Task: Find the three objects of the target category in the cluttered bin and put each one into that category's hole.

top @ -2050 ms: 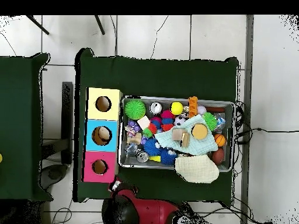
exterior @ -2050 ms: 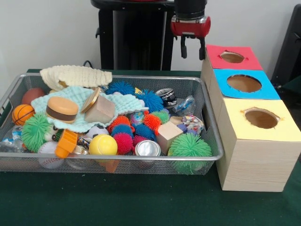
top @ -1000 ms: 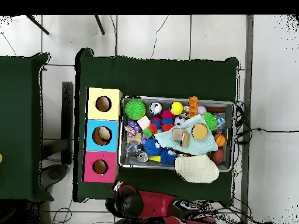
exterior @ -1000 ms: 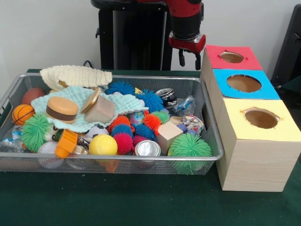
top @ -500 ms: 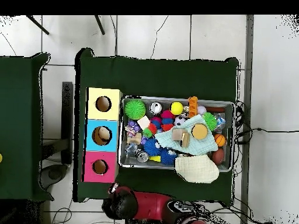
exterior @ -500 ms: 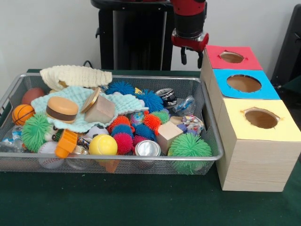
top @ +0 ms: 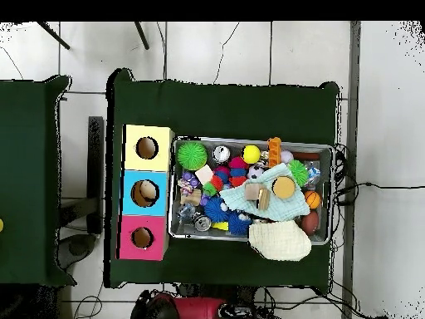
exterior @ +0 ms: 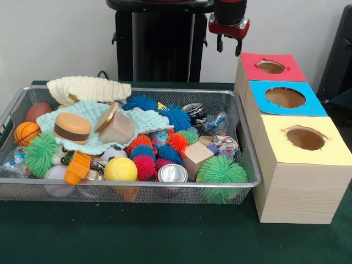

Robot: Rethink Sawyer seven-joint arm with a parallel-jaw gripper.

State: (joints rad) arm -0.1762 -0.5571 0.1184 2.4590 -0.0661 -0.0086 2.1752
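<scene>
My gripper (exterior: 229, 45) hangs empty, fingers apart, beside the red box (exterior: 273, 67). The bin (exterior: 248, 163) sits full beside the boxes.

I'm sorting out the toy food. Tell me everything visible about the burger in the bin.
The toy burger looks like soft foam: two tan bun halves with a dark brown patty layer between. It lies flat and slightly tilted on the mint knitted cloth at the bin's left side in the front view, beside a wooden block.
</scene>
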